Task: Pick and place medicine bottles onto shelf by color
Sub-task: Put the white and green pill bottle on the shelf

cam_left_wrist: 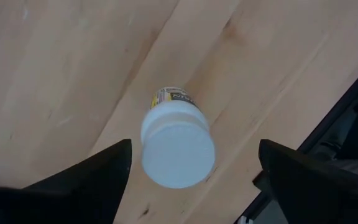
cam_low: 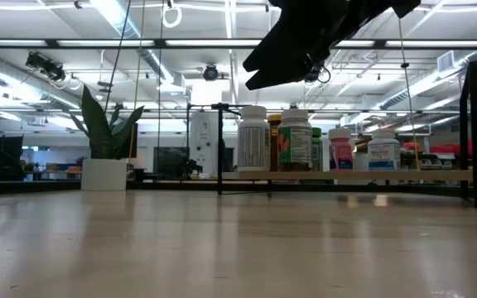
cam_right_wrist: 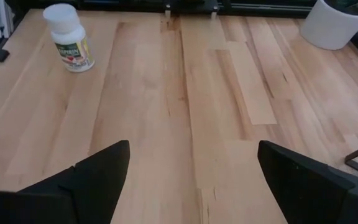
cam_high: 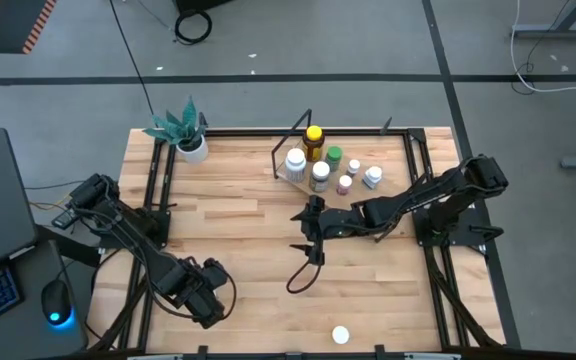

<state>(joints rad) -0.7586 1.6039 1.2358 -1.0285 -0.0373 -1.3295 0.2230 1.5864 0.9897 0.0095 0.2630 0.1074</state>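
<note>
Wood-plank surface (cam_high: 238, 230) carries a potted plant (cam_high: 190, 135) at one far corner, the bottle-laden shelf (cam_high: 295, 176) beside it, and one white-capped bottle (cam_high: 340, 335) near the front edge.

Bare planks fill the middle of the table (cam_high: 258, 210), open to any approach. Bottles crowd the shelf (cam_high: 298, 178) at the far edge, standing close together with narrow gaps. The right gripper (cam_high: 313, 232), fingers apart, hangs just in front of them. A lone white-capped bottle (cam_high: 340, 335) stands at the near edge; a plant pot (cam_high: 193, 148) blocks the far left corner.
</note>
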